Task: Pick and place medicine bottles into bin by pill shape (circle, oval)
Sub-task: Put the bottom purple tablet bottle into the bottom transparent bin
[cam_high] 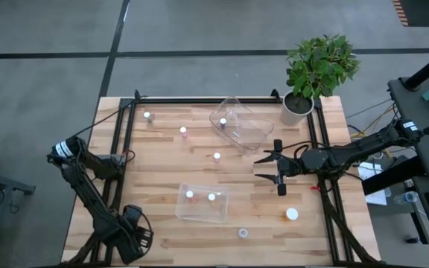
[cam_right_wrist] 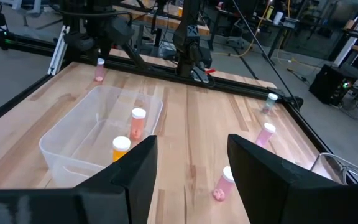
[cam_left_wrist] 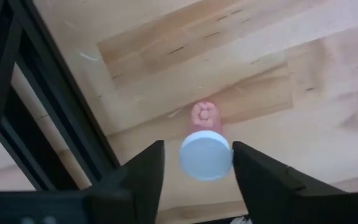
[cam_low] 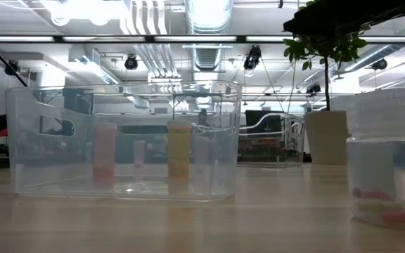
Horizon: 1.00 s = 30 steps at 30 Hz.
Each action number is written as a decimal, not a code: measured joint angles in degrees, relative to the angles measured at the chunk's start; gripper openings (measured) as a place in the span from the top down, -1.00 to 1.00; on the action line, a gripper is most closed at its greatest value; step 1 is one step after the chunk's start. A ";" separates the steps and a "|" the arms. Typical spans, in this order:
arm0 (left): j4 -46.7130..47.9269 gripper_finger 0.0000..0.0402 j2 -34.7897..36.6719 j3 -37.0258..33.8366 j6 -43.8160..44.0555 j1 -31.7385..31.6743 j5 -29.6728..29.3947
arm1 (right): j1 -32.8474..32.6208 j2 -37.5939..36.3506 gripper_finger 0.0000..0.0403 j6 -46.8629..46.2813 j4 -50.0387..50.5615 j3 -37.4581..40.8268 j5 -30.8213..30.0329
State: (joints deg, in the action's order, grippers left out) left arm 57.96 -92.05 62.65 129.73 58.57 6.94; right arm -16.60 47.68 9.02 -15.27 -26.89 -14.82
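Note:
Small white-capped bottles stand around the wooden table: a pink one (cam_high: pixel 183 132), one (cam_high: pixel 217 156) at mid-table, a greenish one (cam_high: pixel 147 115) at the far left, and two near the front edge (cam_high: pixel 243 233) (cam_high: pixel 292 214). A pink bottle (cam_right_wrist: pixel 138 121) and an orange one (cam_right_wrist: pixel 121 148) stand in the near clear bin (cam_high: pixel 199 202). Another bottle (cam_high: pixel 223 121) is in the far bin (cam_high: pixel 240 126). My left gripper (cam_left_wrist: pixel 197 168) is open at the front left corner, its fingers on either side of a pink bottle's white cap (cam_left_wrist: pixel 205 155). That bottle (cam_right_wrist: pixel 99 70) stands on the table. My right gripper (cam_high: pixel 270 167) is open and empty at mid-right.
A potted plant (cam_high: pixel 315 71) stands at the far right corner. A black frame rail (cam_high: pixel 121 141) runs along the table's left side, and another (cam_high: pixel 322 149) along its right. A clear bottle with oval pills (cam_low: pixel 389 161) stands close to the low camera.

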 joint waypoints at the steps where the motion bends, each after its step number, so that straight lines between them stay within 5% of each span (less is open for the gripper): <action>1: 0.03 0.23 0.00 -0.12 0.02 0.00 0.00 | 0.00 0.02 0.07 0.00 0.00 0.00 -0.01; 8: 0.01 0.53 0.00 -0.13 0.05 -0.07 0.02 | 0.00 0.02 0.07 0.00 0.00 0.00 -0.01; 22: 0.07 0.52 5.16 5.17 -10.68 -6.89 2.03 | 0.00 0.04 0.07 0.13 0.04 0.00 -0.03; 30: 0.13 0.51 5.56 12.71 -27.09 -14.77 -10.14 | 0.00 0.04 0.07 0.24 0.06 0.00 -0.05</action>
State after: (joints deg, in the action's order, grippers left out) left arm 58.10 -86.49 75.36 102.64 43.79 -3.20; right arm -16.60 47.72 9.26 -15.20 -26.89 -14.87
